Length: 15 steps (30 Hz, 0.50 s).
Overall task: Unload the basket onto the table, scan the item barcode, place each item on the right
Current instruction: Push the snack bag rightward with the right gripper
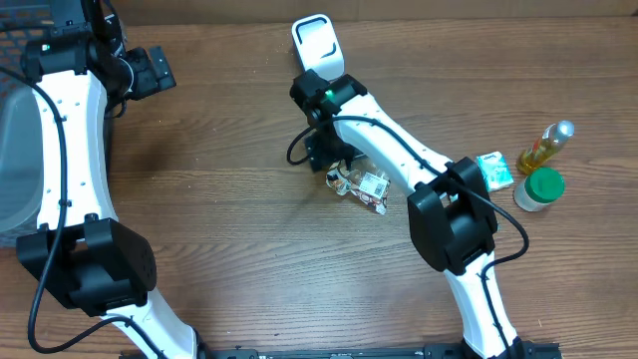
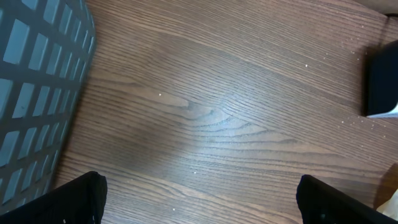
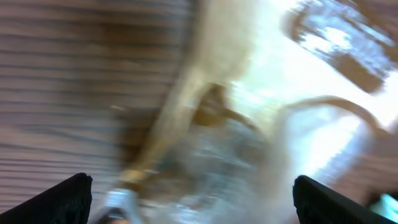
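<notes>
A clear crinkly packet point(image 1: 363, 184) with small printed contents lies on the wooden table at the centre. My right gripper point(image 1: 325, 156) hangs just to its left. In the right wrist view the packet point(image 3: 249, 143) is a bright blur filling the space below my right gripper point(image 3: 199, 205), which is open and holds nothing. A white scanner point(image 1: 315, 42) stands at the table's far edge, behind the right arm. My left gripper point(image 1: 159, 68) is far off at the upper left; in its own view the left gripper point(image 2: 208, 205) is open over bare wood.
A grey mesh basket point(image 1: 15, 150) stands at the left edge, also seen as the basket point(image 2: 34, 93) beside the left fingers. At the right stand a teal box point(image 1: 494, 171), a green-lidded jar point(image 1: 539, 189) and a yellow bottle point(image 1: 548, 147). A dark object point(image 2: 382, 81) shows at the left wrist view's right edge.
</notes>
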{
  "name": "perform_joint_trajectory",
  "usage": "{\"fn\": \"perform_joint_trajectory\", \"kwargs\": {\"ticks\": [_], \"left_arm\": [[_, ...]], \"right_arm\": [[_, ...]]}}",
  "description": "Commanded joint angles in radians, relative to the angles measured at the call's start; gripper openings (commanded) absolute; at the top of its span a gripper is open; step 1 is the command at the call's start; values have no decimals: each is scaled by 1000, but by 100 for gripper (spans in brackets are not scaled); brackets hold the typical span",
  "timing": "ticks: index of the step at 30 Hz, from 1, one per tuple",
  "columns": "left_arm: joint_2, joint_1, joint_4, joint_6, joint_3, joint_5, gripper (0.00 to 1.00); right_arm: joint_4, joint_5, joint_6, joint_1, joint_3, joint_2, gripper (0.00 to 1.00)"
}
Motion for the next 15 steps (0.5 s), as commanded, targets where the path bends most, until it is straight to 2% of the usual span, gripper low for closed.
{"fn": "perform_joint_trajectory", "kwargs": {"ticks": [1, 8, 15], "left_arm": [[-3, -7, 2, -10, 15, -7, 100], [-3, -7, 2, -10, 15, -7, 99], [-3, -7, 2, -10, 15, -7, 100]], "right_arm": [[-27, 87, 39, -55, -2, 4, 100], [-111, 87, 39, -168, -2, 4, 100], [-124, 87, 39, -259, -2, 4, 100]]}}
